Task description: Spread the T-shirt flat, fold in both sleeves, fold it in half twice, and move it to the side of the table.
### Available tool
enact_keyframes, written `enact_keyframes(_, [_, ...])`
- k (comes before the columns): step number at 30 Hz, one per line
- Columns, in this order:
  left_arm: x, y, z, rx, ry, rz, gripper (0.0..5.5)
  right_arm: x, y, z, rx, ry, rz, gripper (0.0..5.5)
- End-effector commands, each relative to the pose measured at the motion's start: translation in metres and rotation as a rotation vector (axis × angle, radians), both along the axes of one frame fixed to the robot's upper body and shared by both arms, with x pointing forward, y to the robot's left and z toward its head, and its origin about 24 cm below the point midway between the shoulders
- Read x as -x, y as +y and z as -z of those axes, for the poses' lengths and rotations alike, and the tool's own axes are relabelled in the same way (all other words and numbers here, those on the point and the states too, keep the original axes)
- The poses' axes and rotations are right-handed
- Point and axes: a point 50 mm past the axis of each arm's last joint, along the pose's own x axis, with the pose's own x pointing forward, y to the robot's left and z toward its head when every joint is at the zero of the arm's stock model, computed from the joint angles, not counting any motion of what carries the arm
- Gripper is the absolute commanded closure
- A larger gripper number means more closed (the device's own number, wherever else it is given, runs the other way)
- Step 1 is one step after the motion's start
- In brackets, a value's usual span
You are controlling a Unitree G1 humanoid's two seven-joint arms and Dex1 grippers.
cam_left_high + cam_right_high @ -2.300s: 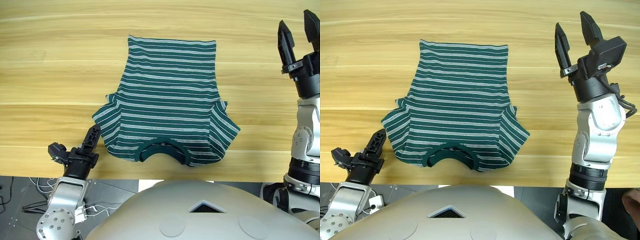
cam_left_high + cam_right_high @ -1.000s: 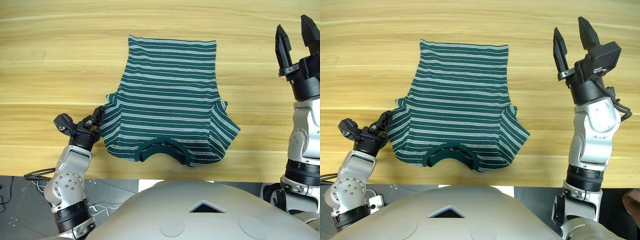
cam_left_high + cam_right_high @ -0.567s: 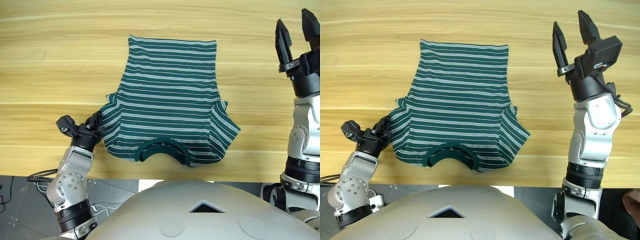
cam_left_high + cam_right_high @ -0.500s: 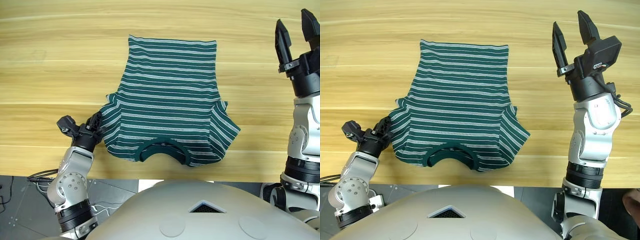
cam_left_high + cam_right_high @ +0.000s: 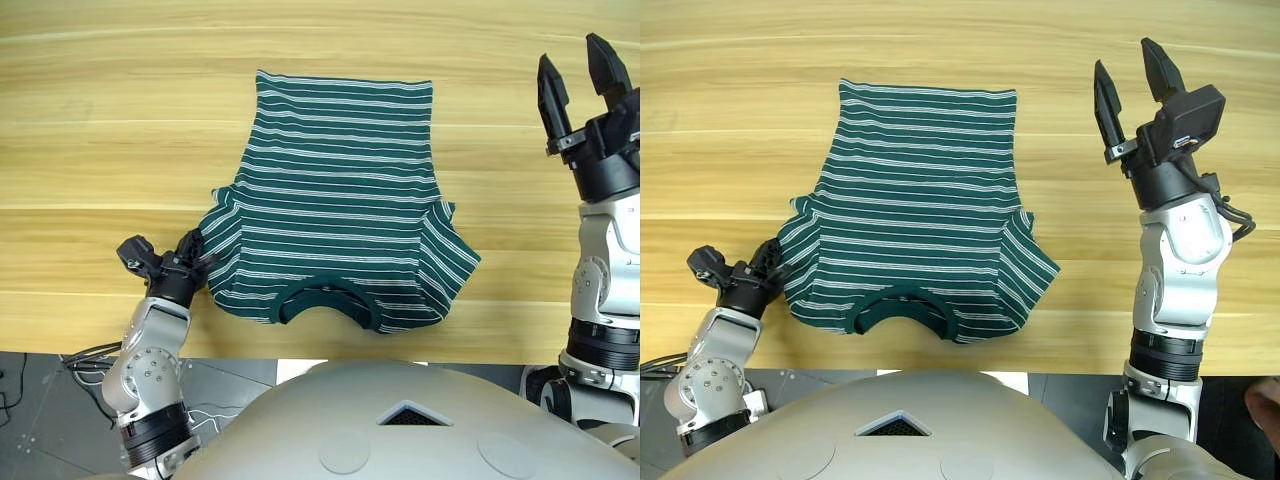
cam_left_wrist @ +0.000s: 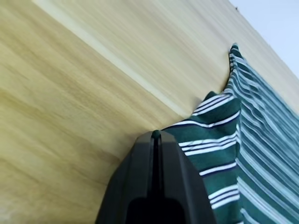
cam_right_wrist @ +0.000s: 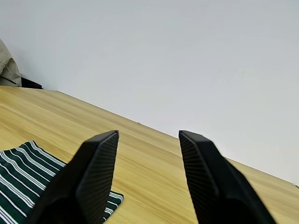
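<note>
On your table (image 5: pixel 100 100) the T-shirt (image 5: pixel 340 200) lay mid-table, collar nearest, both sleeves out, so I judged every fold remained. Right gripper (image 5: pixel 1124 58) hung wide open; left gripper (image 5: pixel 192 243) sat closed at the sleeve edge.

L end effector (image 6: pixel 154 135) covers T-shirt (image 6: pixel 259 140) sleeve edge, so grip on cloth unclear.

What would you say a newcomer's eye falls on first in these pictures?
A dark green T-shirt with white stripes lies spread on the wooden table, collar toward the robot. The right gripper stands raised and wide open to the shirt's right; the left gripper, shut, sits at the left sleeve's edge.
</note>
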Motion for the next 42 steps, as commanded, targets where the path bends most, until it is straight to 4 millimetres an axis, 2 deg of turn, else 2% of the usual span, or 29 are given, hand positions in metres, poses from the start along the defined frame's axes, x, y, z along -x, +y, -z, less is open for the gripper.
enact_keyframes(1, [-0.003,-0.008,-0.018,-0.127,-0.075,0.077,5.46,0.0,0.001,0.001,0.019,0.009,-0.013,3.11])
enact_keyframes(6, [-0.007,-0.021,-0.038,-0.281,-0.177,0.176,5.46,-0.001,0.003,0.003,0.018,0.015,-0.018,3.11])
enact_keyframes(9, [-0.009,-0.028,-0.043,-0.318,-0.212,0.226,5.46,-0.001,0.004,0.005,0.021,0.021,-0.025,3.11])
enact_keyframes(12, [-0.007,-0.033,-0.04,-0.381,-0.197,0.277,5.46,-0.001,0.006,0.006,0.023,0.025,-0.033,3.11])
enact_keyframes(16, [-0.006,-0.042,-0.041,-0.566,-0.227,0.387,5.46,-0.002,0.007,0.007,0.028,0.029,-0.042,3.11])
enact_keyframes(23, [0.008,-0.074,-0.036,-0.796,-0.309,0.753,5.46,-0.003,0.007,0.009,0.028,0.035,-0.044,3.11])
enact_keyframes(26, [0.015,-0.082,-0.032,-0.848,-0.336,0.86,5.46,-0.003,0.008,0.011,0.029,0.037,-0.044,3.11])
enact_keyframes(32, [0.025,-0.089,-0.021,-0.862,-0.321,0.978,5.46,-0.002,0.007,0.012,0.032,0.04,-0.045,3.11])
enact_keyframes(42, [0.022,-0.082,-0.004,-0.928,-0.233,0.969,5.46,0.002,0.003,0.013,0.031,0.045,-0.029,3.11])
